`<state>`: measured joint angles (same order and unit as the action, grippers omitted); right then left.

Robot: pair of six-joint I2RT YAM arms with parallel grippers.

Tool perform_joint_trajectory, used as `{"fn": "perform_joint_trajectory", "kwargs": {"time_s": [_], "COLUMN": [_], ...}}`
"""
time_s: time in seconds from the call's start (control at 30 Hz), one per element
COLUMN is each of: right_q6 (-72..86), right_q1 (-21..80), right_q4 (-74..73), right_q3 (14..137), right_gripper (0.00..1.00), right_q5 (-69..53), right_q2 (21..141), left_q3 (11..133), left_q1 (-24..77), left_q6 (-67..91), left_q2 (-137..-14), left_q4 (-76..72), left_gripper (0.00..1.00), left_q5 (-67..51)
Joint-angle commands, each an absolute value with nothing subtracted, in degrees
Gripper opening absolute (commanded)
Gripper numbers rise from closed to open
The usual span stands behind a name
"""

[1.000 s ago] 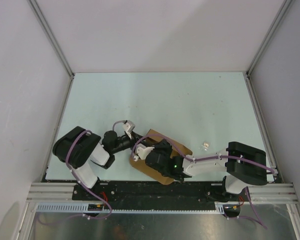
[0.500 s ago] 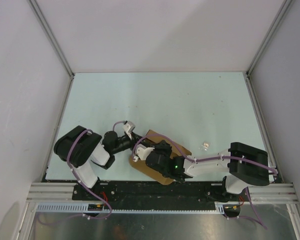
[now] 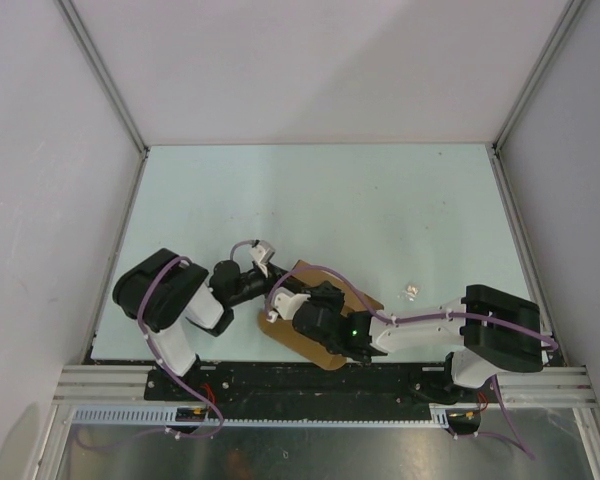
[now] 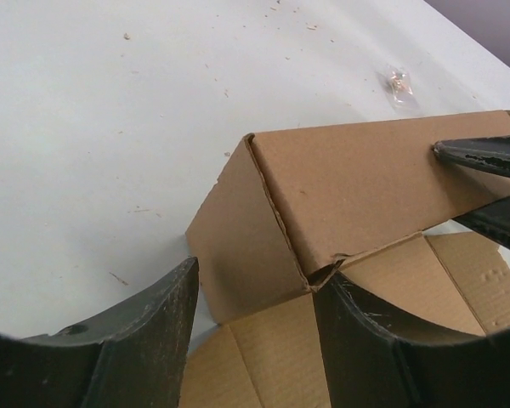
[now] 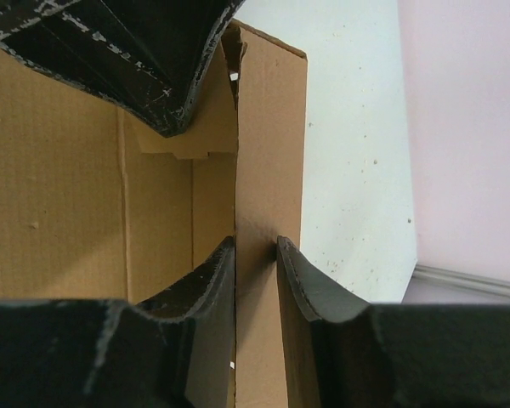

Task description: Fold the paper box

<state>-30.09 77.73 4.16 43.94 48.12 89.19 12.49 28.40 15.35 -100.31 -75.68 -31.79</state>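
Box (image 3: 366, 297) half-formed at the desk's (image 3: 380, 200) near edge, between my two arm bases, with one long wall standing up off the flat base. My left gripper (image 4: 255, 285) gapes wide at that wall's end corner and holds nothing. My right gripper (image 5: 255, 251) stands narrowly parted astride the same wall, one finger either side; whether it pinches, I cannot tell.

Fig. – Readable text, labels, brands, numbers, signs | top view: none legible | left wrist view: none; the paper box (image 4: 357, 183) shows plain brown faces | right wrist view: none legible
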Motion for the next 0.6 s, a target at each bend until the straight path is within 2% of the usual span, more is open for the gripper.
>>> {"fn": "perform_joint_trajectory", "kwargs": {"time_s": [0.0, 0.2, 0.57], "right_q6": [-26.6, -25.2, -23.8], "right_q1": [77.4, 76.7, 76.2], "right_q4": [3.4, 2.8, 2.1], "right_q3": [43.6, 43.7, 43.6], "right_gripper": [0.29, 0.29, 0.29], "right_q5": [44.8, 43.1, 41.4], "right_q2": [87.5, 86.9, 86.9], "left_q3": [13.4, 12.8, 12.5], "left_q1": [29.2, 30.7, 36.3], "left_q6": [13.4, 12.7, 11.3], "left_q2": [-101.1, -101.3, -99.5], "left_q4": [-96.2, -96.2, -96.2], "left_gripper": [0.61, 0.6, 0.5], "left_q5": [-28.4, -23.9, -13.1]}}
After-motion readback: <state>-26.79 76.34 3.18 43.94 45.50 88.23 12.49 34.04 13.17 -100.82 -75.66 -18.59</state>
